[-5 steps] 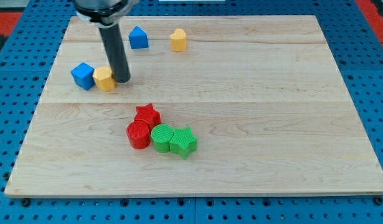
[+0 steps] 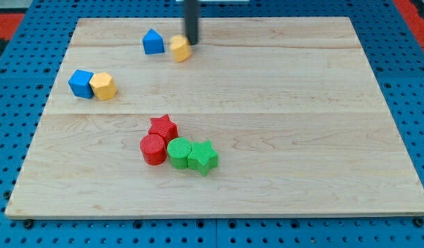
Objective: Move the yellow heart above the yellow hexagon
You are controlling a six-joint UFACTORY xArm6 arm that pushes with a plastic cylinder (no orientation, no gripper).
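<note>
The yellow heart (image 2: 179, 49) lies near the view's top, just right of a blue house-shaped block (image 2: 153, 42). My tip (image 2: 192, 43) touches the heart's upper right side. The yellow hexagon (image 2: 103, 86) sits at the left of the board, touching a blue cube (image 2: 81, 83) on its left. The heart is up and to the right of the hexagon, well apart from it.
A red star (image 2: 163, 127), a red cylinder (image 2: 154, 148), a green cylinder (image 2: 178, 153) and a green star (image 2: 203, 157) cluster near the board's middle. The wooden board (image 2: 301, 138) lies on a blue pegboard table.
My tip left the yellow hexagon and moved up and right to the yellow heart. The heart has slid left toward the blue house block. The hexagon and blue cube sit slightly further left.
</note>
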